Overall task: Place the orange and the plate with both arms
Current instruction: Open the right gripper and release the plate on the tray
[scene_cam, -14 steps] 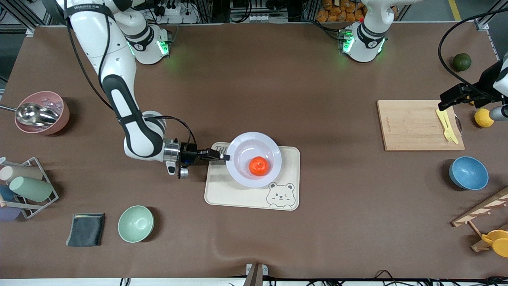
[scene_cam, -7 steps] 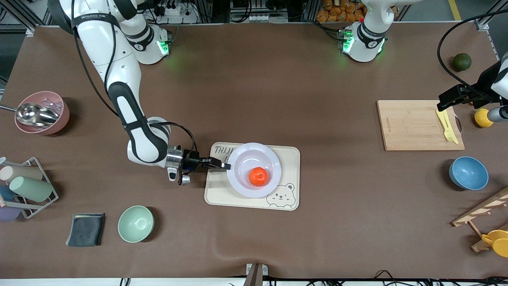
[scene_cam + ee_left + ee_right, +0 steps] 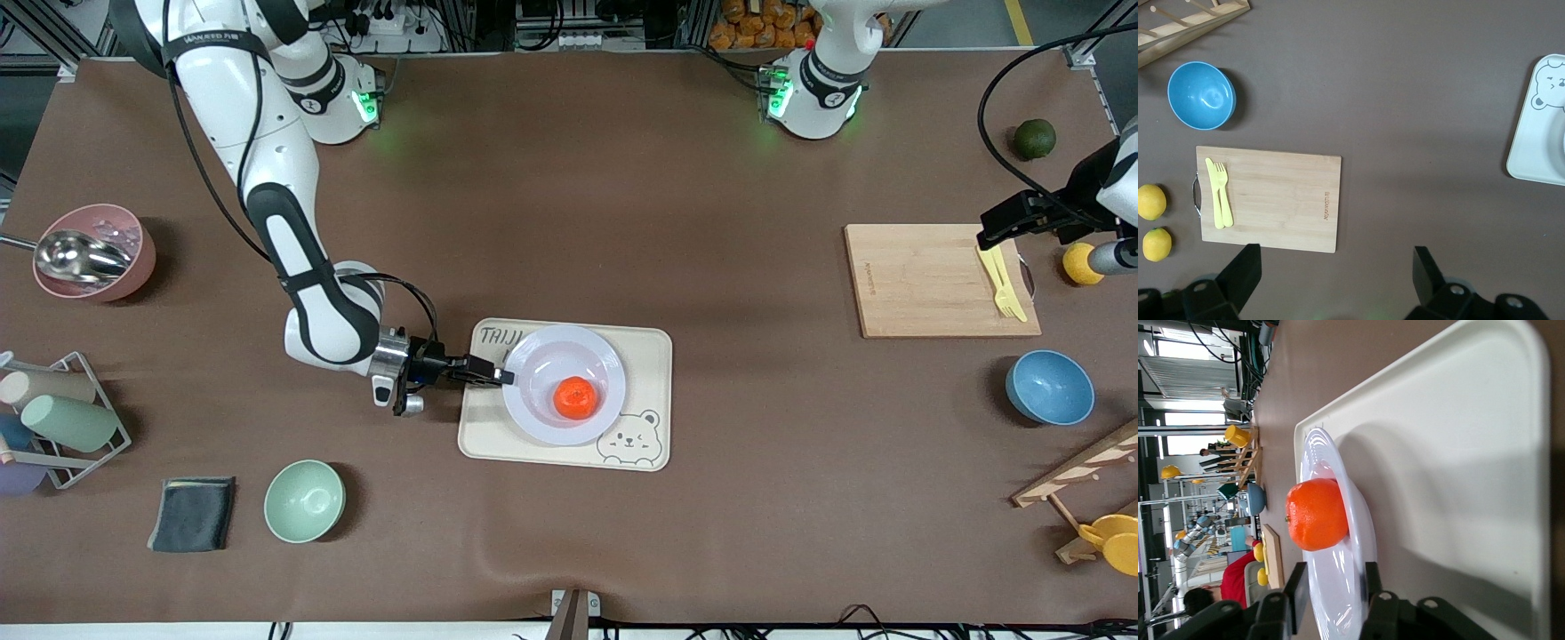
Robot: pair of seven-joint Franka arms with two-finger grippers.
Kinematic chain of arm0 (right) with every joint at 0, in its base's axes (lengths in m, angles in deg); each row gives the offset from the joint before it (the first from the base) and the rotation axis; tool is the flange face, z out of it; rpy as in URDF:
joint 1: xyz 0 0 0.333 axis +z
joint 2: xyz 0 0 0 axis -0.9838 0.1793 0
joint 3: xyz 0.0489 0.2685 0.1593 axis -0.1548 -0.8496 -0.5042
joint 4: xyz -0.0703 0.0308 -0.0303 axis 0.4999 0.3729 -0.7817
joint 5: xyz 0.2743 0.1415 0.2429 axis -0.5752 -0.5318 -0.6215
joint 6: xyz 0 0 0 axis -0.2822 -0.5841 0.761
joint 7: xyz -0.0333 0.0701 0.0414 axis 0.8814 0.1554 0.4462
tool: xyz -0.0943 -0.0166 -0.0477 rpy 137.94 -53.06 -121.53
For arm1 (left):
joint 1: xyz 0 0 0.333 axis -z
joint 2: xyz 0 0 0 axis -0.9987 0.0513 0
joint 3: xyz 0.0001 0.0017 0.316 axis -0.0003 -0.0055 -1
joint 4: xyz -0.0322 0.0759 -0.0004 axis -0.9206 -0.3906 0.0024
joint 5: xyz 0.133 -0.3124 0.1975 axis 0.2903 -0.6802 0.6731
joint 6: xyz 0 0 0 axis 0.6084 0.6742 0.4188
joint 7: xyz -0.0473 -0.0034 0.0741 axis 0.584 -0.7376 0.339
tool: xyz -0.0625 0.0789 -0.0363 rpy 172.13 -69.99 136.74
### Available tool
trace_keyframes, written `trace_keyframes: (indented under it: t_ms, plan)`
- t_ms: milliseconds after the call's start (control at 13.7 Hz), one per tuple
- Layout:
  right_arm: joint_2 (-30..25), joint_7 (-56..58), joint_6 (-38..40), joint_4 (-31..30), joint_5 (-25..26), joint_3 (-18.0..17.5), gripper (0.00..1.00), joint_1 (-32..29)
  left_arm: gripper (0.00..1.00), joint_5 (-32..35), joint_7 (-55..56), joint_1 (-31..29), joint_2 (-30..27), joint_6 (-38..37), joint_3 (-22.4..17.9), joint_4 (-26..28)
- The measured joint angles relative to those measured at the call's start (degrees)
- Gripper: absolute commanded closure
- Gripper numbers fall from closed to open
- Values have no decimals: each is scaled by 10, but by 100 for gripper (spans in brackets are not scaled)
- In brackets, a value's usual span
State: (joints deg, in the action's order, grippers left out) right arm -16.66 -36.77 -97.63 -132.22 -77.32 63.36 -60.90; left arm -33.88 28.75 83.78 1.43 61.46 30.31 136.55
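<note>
Plate [image 3: 533,418] and orange [image 3: 574,397] have been set down on the bear tray [image 3: 653,391] at mid-frame, right gripper [image 3: 500,377] fingers loosening around the rim, left gripper [image 3: 1335,267] waiting wide open and empty at the right edge, so placing looks nearly done.

1. The plate [image 3: 544,360] is round, shallow and glossy, pale lavender-white, with a wide rim. It lies flat on the cream tray [image 3: 645,364]. Its rim at the right arm's end stands between the two fingers of the right gripper [image 3: 500,378], which are a little apart around it.
2. The orange [image 3: 575,397] is small, round and bright red-orange, with a small dimple on its skin. It sits in the hollow of the plate, off the middle, a short way past the tips of the right gripper.
</note>
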Motion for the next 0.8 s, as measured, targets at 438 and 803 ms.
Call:
trace_keyframes:
  t_ms: [438,803]
  plan:
    - [2,-67,-8,1,79,2,49,1,0,0,0,0,0,0,0,0]
    - [-5,-204,-7,15,199,10,45,-1,0,0,0,1,0,0,0,0]
